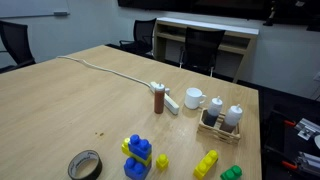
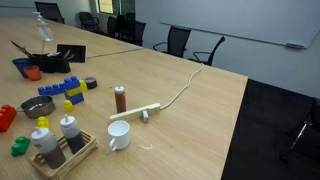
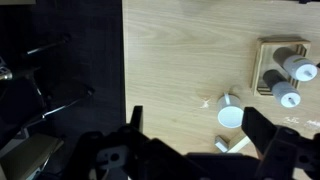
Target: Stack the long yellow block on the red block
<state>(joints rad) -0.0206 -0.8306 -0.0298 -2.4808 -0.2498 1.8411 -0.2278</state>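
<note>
Here, in an exterior view, a roll of tape [image 1: 85,165] lies close to the near edge of the worktop. Next to its right is a stack of blue and yellow bricks [image 1: 137,156], with a tiny yellow brick [image 1: 161,162] just beside it. Farther in, toward the middle of the worktop, a brown bottle [image 1: 159,99] stands upright against a white power strip [image 1: 171,101], and a white mug [image 1: 194,98] stands near the strip's end.

The long yellow block [image 1: 206,164] lies flat near the near edge, toward the right-hand corner. A wooden caddy [image 1: 222,124] with two bottles stands between it and the mug, and a green brick [image 1: 231,173] sits just beside it at the corner.

In the opposite exterior view, the red block [image 2: 5,117] shows at the frame's left border, partly cut off. A yellow patch near it is probably the long block, though it is too small to be sure.

In the wrist view, the gripper [image 3: 192,115] hangs above the worktop with its fingers [image 3: 135,122] spread wide and nothing between them. The mug [image 3: 231,111] lies right below it and the caddy [image 3: 268,62] off to the right. The long yellow block lies outside this view, past the caddy and well apart from the gripper.
</note>
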